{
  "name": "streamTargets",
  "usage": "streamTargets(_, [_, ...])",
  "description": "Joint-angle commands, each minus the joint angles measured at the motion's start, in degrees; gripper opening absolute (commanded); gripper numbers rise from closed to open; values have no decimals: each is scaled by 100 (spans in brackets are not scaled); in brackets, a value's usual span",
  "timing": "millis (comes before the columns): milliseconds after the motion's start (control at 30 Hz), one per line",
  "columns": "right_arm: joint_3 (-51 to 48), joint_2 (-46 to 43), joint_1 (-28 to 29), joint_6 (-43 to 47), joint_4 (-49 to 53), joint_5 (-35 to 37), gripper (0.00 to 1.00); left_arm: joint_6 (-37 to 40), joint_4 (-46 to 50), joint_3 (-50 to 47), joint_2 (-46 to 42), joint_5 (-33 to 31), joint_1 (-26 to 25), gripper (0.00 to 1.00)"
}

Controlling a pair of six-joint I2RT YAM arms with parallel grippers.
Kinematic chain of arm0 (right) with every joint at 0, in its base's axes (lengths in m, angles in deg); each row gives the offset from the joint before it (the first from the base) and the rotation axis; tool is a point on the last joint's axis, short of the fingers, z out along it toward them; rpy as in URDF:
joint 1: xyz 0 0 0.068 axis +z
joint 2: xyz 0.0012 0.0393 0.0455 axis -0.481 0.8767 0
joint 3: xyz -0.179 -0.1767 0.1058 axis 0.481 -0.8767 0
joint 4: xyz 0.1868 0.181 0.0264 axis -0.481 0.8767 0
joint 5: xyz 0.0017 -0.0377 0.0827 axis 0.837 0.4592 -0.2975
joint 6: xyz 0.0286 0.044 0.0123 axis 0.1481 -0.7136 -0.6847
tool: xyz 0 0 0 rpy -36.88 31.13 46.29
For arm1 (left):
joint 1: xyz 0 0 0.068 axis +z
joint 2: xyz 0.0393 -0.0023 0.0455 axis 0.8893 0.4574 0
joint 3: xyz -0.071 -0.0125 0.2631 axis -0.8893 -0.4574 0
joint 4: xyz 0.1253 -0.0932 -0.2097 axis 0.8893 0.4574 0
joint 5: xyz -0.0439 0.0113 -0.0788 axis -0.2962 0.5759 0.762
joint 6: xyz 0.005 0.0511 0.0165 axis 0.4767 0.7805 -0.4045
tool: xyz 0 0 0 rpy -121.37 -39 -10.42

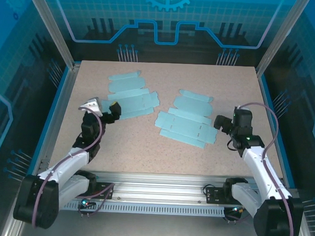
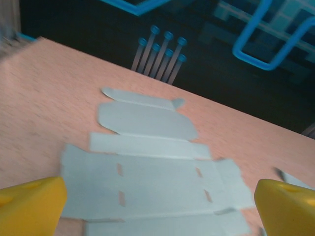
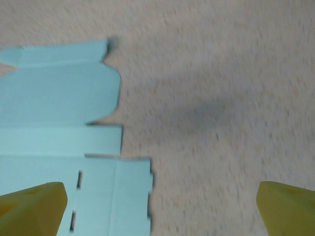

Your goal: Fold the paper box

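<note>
Two flat, unfolded light-blue paper box blanks lie on the speckled table. One blank (image 1: pixel 131 96) is at the left centre and the other (image 1: pixel 186 122) at the right centre. My left gripper (image 1: pixel 109 113) hovers at the near-left edge of the left blank, open and empty. In the left wrist view that blank (image 2: pixel 147 182) spreads out ahead between my yellow fingertips (image 2: pixel 29 204), and the left gripper (image 2: pixel 160 216) stands wide. My right gripper (image 1: pixel 220 123) sits just off the right blank's right edge, open. In the right wrist view the blank's edge (image 3: pixel 59 123) lies left of the right gripper (image 3: pixel 160 211).
The table (image 1: pixel 161 155) is ringed by aluminium frame posts (image 1: pixel 51 27) and blue printed walls. A metal rail (image 1: pixel 160 183) carrying the arm bases runs along the near edge. Bare tabletop lies between the blanks and the rail.
</note>
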Motion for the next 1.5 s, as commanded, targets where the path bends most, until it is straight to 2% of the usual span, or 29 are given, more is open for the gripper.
streamTargets(0, [183,-273,-91,-653,1392,-230,100,-999,616,161,63,-242,-682,99])
streamTargets(167, [238,-273,-105,-929,2051,-553,100,-1580,453,301,757,-331,-1703,99])
streamTargets(333, [176,-157,-104,-1043,2091,-1015,100,-1989,463,482,1280,-303,-2068,99])
streamTargets(567, [-72,220,-93,-1182,1691,-1542,100,-2317,772,788,1794,43,-2145,99])
streamTargets(967, [-140,983,-36,-1412,986,-1579,96,-2288,378,1435,2999,928,-2166,99])
streamTargets(1200, [-34,1203,-23,-1370,816,-1460,97,-2522,101,1991,4020,1535,-2184,93])
streamTargets(1333, [-34,1506,-19,-1431,678,-1325,98,-2648,190,2263,4420,1597,-2218,90])
streamTargets(1467, [-14,1940,-13,-1579,226,-1614,97,-2673,365,2414,4632,1587,-2227,88])
